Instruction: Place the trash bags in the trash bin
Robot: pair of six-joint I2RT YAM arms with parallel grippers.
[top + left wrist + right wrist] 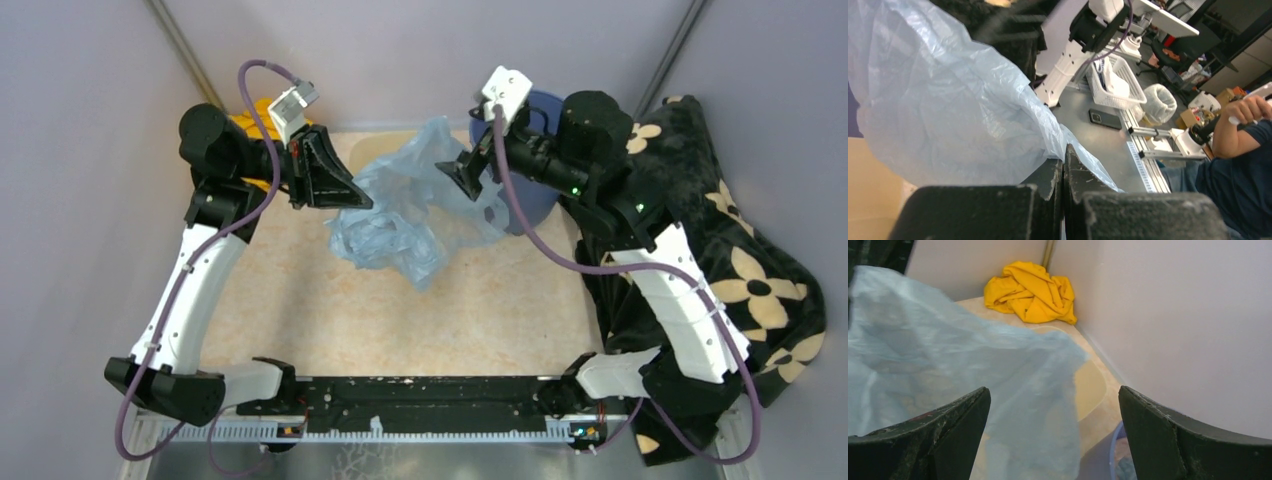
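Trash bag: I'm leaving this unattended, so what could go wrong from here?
The left gripper pinches just a thin fold of the trash bag, which could slip free. The right arm hides much of the trash bin, so aiming is harder. The bag hangs close to the blue bin and might land beside it.

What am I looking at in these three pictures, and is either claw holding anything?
Two robot arms are bolted at the table's near edge. The overhead picture looks down on both arms. The other two pictures come from a camera on each wrist. The left gripper is shut, pinching an edge of the pale-blue bag. The right gripper stands open beside the bag, holding nothing. At the far side are a cream bin, the blue trash bin and a yellow cloth.
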